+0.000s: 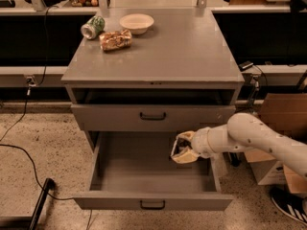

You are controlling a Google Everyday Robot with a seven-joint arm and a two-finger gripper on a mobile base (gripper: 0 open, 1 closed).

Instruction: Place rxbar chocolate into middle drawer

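The cabinet (153,56) is seen with its lower drawer (110,200) pulled out. The gripper (183,150) is held over the drawer's right side, clamped on the chocolate bar (178,148). The bar should be lowered near the floor before being released.
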